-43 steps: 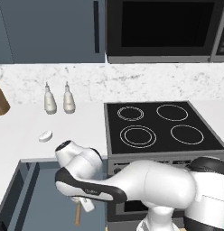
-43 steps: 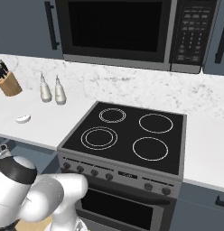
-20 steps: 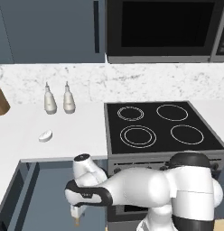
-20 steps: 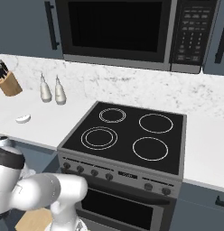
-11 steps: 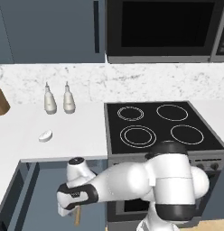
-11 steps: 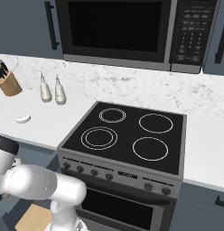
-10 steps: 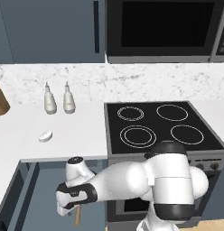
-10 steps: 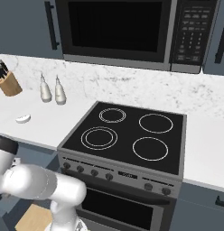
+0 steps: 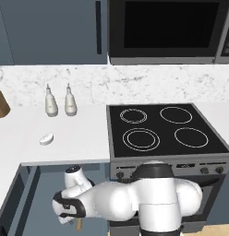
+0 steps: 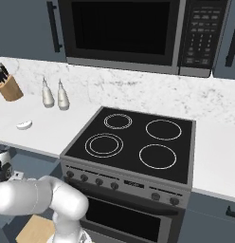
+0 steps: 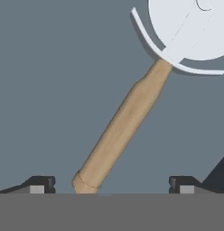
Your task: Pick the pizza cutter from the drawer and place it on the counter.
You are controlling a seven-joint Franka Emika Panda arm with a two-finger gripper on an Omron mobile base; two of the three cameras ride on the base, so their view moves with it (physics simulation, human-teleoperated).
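Observation:
The pizza cutter (image 11: 125, 122) lies flat on the grey floor of the open drawer (image 9: 38, 198). Its round white wheel (image 11: 195, 27) is at the upper right of the hand view, and its tan wooden handle slants down to the lower middle. My gripper (image 11: 111, 186) hangs open straight above it, and the handle's end sits between the two dark fingertips (image 11: 41, 184), nearer this one. In the left base view my arm bends down into the drawer, and a bit of the tan handle (image 9: 79, 225) shows under the hand. The white counter (image 9: 79, 136) runs above the drawer.
Two white bottles (image 9: 60, 101) stand at the back of the counter and a small white oval lump (image 9: 46, 138) lies near its front edge. A knife block (image 10: 9, 86) is at the far left. The black stove (image 9: 167, 131) adjoins the counter on the right.
My arm has swung left and sunk lower into the drawer, closer over the cutter. The jaws have stayed open and the cutter has not moved.

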